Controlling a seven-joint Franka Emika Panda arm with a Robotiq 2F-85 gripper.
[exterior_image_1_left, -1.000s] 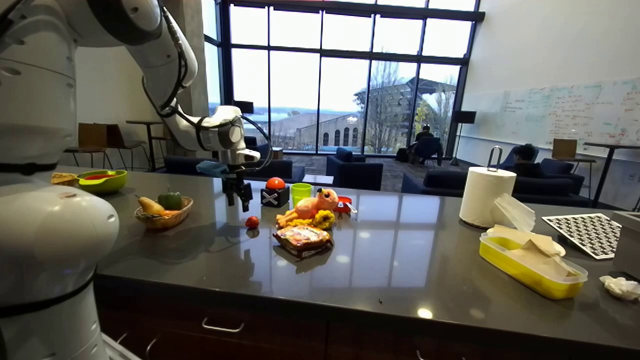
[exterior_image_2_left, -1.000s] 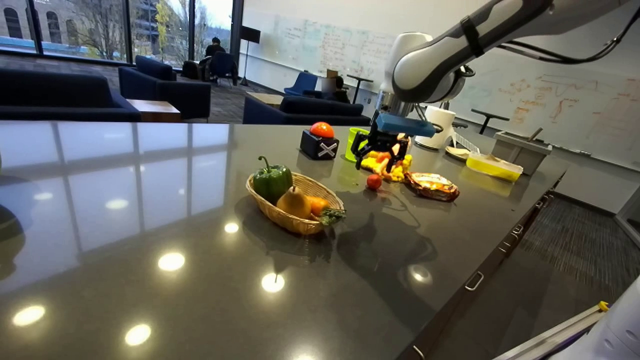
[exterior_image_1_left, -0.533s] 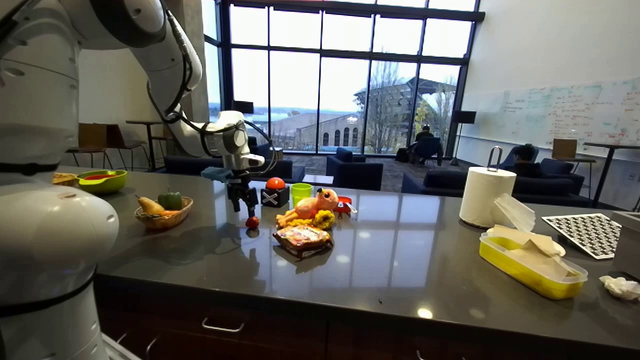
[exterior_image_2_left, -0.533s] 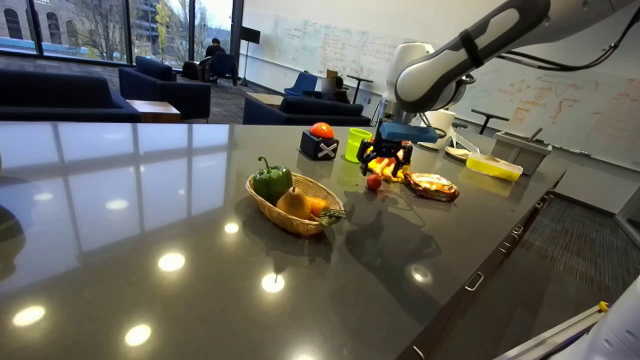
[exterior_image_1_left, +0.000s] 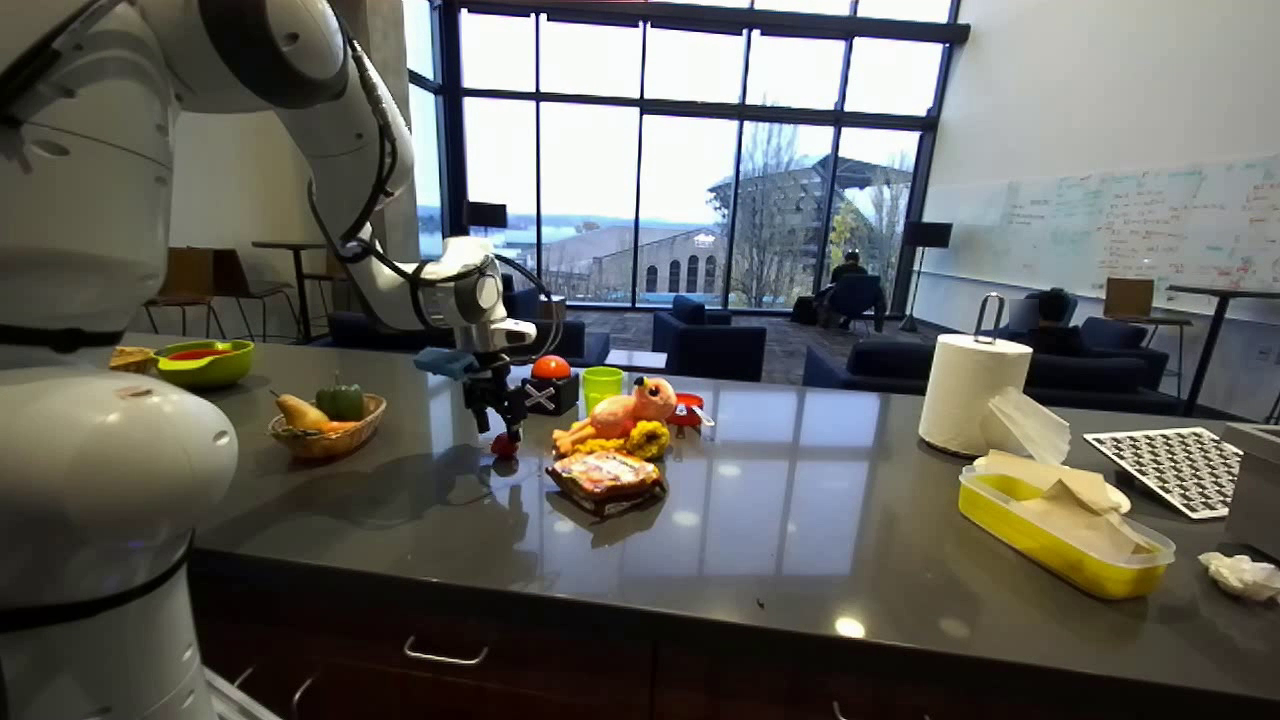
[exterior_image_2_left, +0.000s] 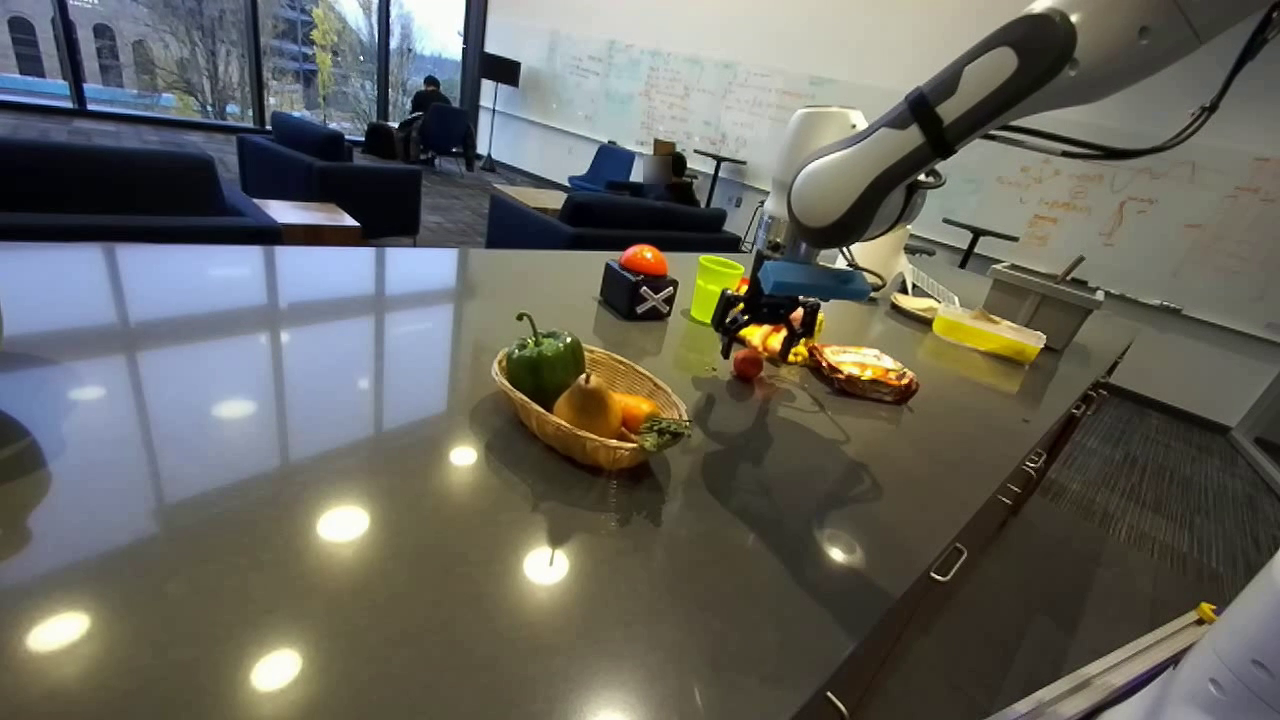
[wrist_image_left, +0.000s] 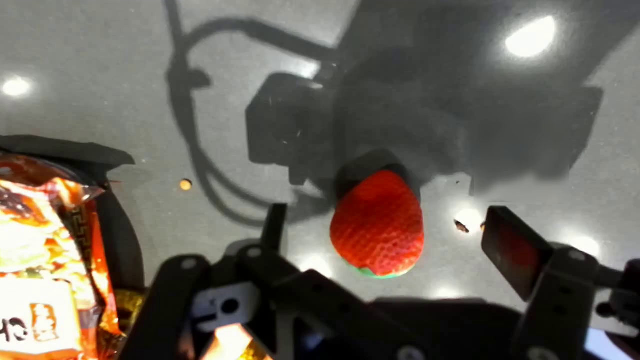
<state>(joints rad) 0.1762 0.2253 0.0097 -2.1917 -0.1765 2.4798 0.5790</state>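
Strawberry (wrist_image_left: 377, 225) lies on the counter (exterior_image_1_left: 420, 530); in the wrist view it shows between the spread jaws of the gripper (wrist_image_left: 395, 237), apart from both. Near it are a packet (exterior_image_1_left: 605, 477) and a plush bird (exterior_image_1_left: 622, 408), then a cup (exterior_image_1_left: 602, 385) and a black box (exterior_image_2_left: 638, 292). Farther off, a basket (exterior_image_2_left: 590, 450) holds a pepper (exterior_image_2_left: 545, 367), pear (exterior_image_2_left: 588, 408) and carrot (exterior_image_2_left: 637, 410).

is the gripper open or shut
The gripper is open: in the wrist view its fingers stand wide apart, and the strawberry shows between them with counter visible on either side.
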